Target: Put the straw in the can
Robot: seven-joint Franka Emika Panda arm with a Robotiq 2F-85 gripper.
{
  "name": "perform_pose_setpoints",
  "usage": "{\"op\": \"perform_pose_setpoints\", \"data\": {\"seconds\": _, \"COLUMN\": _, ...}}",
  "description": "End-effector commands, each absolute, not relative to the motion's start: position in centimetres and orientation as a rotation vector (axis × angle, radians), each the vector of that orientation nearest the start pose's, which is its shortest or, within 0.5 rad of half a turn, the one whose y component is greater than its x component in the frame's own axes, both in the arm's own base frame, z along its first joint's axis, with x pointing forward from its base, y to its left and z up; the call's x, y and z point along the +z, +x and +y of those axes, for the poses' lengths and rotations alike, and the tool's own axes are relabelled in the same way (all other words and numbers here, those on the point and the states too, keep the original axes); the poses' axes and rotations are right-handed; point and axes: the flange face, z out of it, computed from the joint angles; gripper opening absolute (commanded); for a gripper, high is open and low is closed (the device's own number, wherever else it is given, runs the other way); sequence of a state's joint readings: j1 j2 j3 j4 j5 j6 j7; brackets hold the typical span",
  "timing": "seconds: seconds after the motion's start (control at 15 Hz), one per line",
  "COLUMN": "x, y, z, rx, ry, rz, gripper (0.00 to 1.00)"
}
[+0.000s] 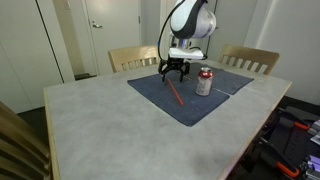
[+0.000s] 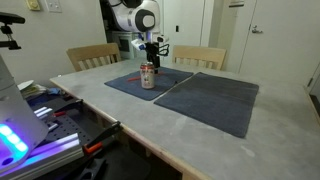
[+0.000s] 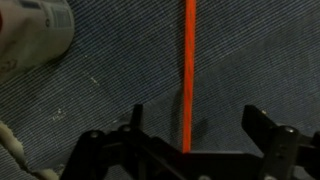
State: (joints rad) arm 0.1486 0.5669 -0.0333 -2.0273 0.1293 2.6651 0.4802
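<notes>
The fingers (image 3: 138,130) stood spread wide, holding nothing, astride the red straw (image 3: 188,70), which lay flat on the blue placemat (image 3: 110,70) toward 12 o'clock, probably aligned for grasping; the can (image 3: 35,35) stood at 10 o'clock.

I seem to be working in a dining room that doubles as a lab. A pale table (image 1: 90,125) carries dark placemats (image 1: 195,108), with wooden chairs (image 1: 132,57) at upper middle and white doors (image 1: 100,25) behind. Glowing electronics (image 2: 20,140) sit at lower left in an exterior view.
</notes>
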Motion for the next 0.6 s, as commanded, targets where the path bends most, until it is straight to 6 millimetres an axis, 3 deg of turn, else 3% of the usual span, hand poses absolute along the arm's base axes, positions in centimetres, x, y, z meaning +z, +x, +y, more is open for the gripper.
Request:
{"op": "perform_pose_setpoints", "data": {"seconds": 0.0, "x": 15.6, "y": 61.3, "z": 6.6, "rx": -0.069, "ry": -2.980, "rz": 0.754, "gripper": 1.00}}
{"op": "perform_pose_setpoints", "data": {"seconds": 0.53, "x": 14.4, "y": 62.3, "z": 6.5, "rx": -0.069, "ry": -2.981, "rz": 0.783, "gripper": 1.00}}
